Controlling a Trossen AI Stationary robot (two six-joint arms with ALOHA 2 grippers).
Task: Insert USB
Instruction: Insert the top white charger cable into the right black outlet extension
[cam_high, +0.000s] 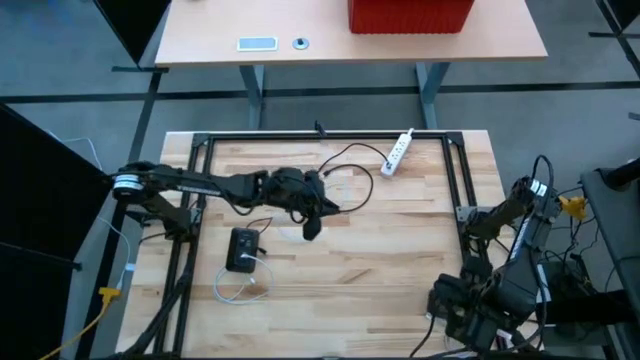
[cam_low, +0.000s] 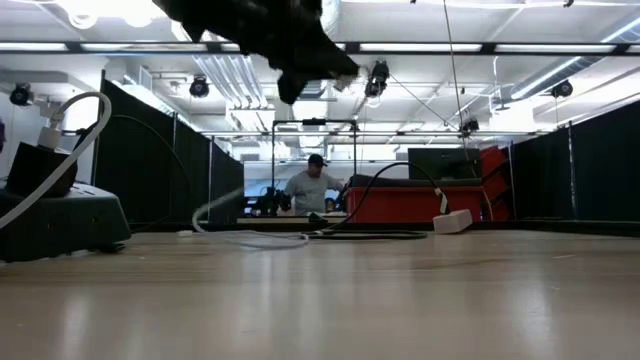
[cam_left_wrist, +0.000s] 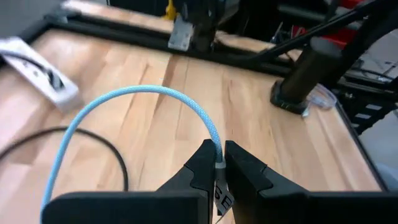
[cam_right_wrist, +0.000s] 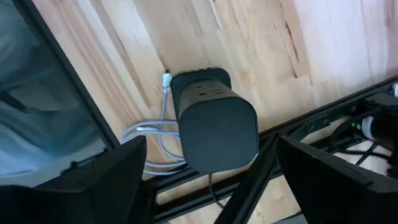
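Observation:
My left gripper (cam_left_wrist: 219, 155) hangs above the table's middle (cam_high: 312, 225), shut on the end of a pale blue braided USB cable (cam_left_wrist: 124, 99). It shows high up in the low view (cam_low: 300, 60). To its left a black charging block (cam_high: 243, 248) lies on the wood, with a white cable (cam_high: 240, 287) coiled at its near side. My right arm (cam_high: 510, 215) is folded at the table's right edge. My right gripper (cam_right_wrist: 210, 142) points down, open. Below it lies a black block (cam_right_wrist: 217, 127) with a white cable (cam_right_wrist: 149, 140); whether it is the same block I cannot tell. My left gripper pinches the USB cable's end (cam_left_wrist: 218, 163) between its two fingertips, where the braid meets a silvery plug that runs back between the fingers. The fingers slant down toward the table's right edge. The cable arches slack out of the tips, clear of the table.
A white power strip (cam_high: 400, 150) with a black cord (cam_high: 350, 170) lies at the far side. Black frame rails (cam_high: 330, 135) run round the tabletop. Beyond the table stands a desk with a red box (cam_high: 410, 15), and a person (cam_low: 315, 185) shows far off.

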